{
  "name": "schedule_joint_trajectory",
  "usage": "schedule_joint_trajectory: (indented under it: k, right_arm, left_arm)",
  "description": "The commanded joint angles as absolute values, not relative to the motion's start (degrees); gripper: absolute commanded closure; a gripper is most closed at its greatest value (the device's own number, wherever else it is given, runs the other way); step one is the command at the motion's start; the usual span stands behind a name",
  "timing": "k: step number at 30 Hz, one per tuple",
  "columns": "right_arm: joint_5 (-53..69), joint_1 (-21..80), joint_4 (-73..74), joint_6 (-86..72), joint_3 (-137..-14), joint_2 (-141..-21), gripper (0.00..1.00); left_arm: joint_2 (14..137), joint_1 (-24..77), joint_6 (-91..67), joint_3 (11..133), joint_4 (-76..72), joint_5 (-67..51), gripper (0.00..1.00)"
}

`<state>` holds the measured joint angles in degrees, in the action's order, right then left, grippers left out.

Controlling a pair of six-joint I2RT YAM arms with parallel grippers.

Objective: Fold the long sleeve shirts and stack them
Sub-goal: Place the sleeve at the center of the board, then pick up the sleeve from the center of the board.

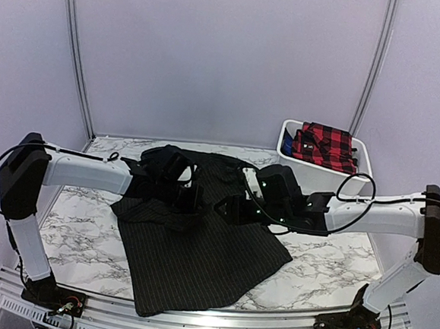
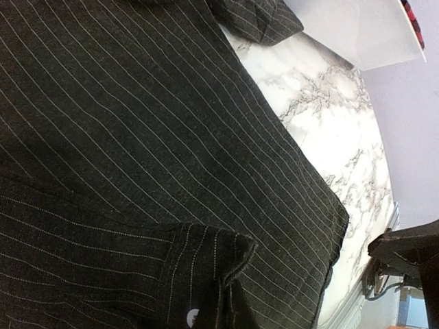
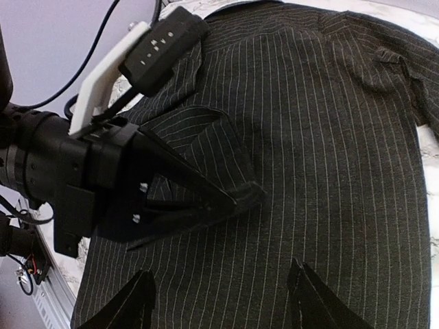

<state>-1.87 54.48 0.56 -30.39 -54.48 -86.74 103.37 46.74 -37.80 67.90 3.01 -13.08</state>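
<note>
on r wrist cam only, l gripper (image 3: 236,199) pinches pinstripe shirt (image 3: 329,151) fold.

A robotics lab test cell is shown. The marble-patterned surface (image 1: 326,272) is closed in on three sides by plain pale panels (image 1: 228,58), which are joined at slim metal posts (image 1: 79,54). Along the near edge a ribbed aluminium rail (image 1: 192,326) is fitted, and to it the left arm (image 1: 82,171) and the right arm (image 1: 376,213) are bolted. Black cables (image 1: 356,174) are looped loosely off the arms, and wiring (image 1: 64,305) is left exposed at the bases. Clothing is set out as on a workbench: a pinstriped shirt (image 1: 197,265) is spread on the surface, and a plaid shirt (image 1: 324,144) is kept in a white plastic bin (image 1: 318,174).
</note>
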Motion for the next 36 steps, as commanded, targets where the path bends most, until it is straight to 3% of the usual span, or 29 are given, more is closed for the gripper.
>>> schedule_joint_trajectory:
  k: [1, 4, 9, 22, 29, 36]
  right_arm:
    - [-0.59, 54.6, -5.74, -34.12, -52.52, -88.37, 0.38]
    - [-0.61, 54.48, -7.12, -35.92, -50.35, -88.33, 0.38]
    - [2.61, 54.43, -8.0, -37.35, -49.19, -90.35, 0.36]
    - [-1.69, 55.17, 3.53, -27.94, -62.77, -104.28, 0.4]
    - [-3.25, 55.16, 8.2, -22.84, -69.94, -110.94, 0.41]
    - [-1.98, 55.2, 10.14, -22.14, -72.01, -114.62, 0.41]
  left_arm:
    - [106.16, 48.25, -38.67, 71.17, 4.22, -13.85, 0.83]
    - [104.58, 48.47, -39.65, 70.69, 4.76, -10.62, 0.55]
    - [99.17, 47.09, -41.8, 68.54, 8.06, -3.98, 0.44]
    - [84.64, 42.45, -44.93, 53.2, 8.79, -4.13, 0.44]
    - [85.52, 42.49, -46.05, 49.08, 3.37, -7.67, 0.6]
    - [96.01, 42.54, -44.26, 55.42, -2.52, -10.18, 0.7]
